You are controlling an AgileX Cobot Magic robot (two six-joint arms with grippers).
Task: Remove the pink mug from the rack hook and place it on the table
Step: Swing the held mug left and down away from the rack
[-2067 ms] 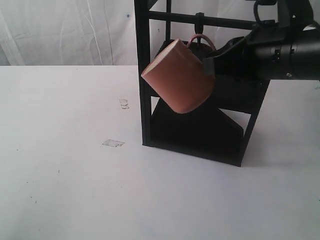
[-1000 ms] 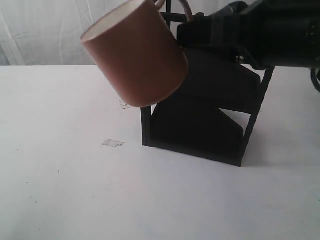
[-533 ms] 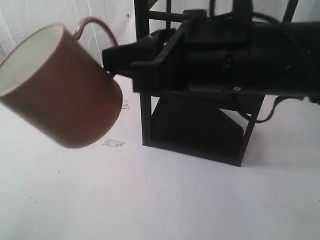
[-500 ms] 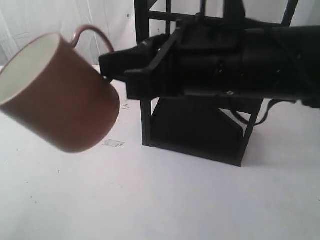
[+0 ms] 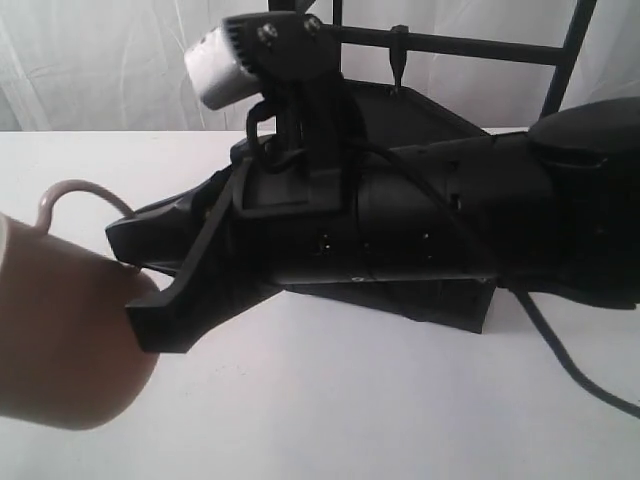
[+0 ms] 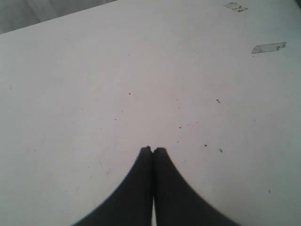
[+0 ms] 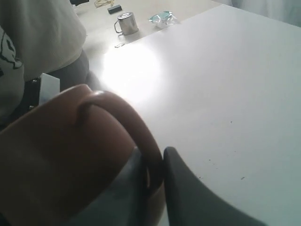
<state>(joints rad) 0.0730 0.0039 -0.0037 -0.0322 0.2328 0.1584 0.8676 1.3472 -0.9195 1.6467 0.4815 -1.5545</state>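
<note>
The pink mug [image 5: 60,345] hangs tilted at the lower left of the exterior view, high over the white table [image 5: 330,400]. My right gripper [image 5: 135,282] is shut on its thin loop handle [image 5: 85,192]. In the right wrist view the handle [image 7: 136,122] runs between the two fingers of that gripper [image 7: 154,155], with the mug body [image 7: 56,155] beside them. The rack hook [image 5: 398,60] hangs bare from the top crossbar behind the arm. My left gripper [image 6: 153,150] is shut with nothing in it, over bare table [image 6: 117,70]; it does not show in the exterior view.
The black rack [image 5: 445,300] stands behind my right arm, mostly hidden by it. Bits of clear tape [image 6: 268,47] lie on the tabletop. Past the table's far edge are a metal cup [image 7: 126,22], a small packet [image 7: 163,18] and a person in grey [image 7: 37,37].
My right gripper has carried the mug off the hook, leftward and toward the camera. The mug is now at the lower left of the view, and the hook is bare.
</note>
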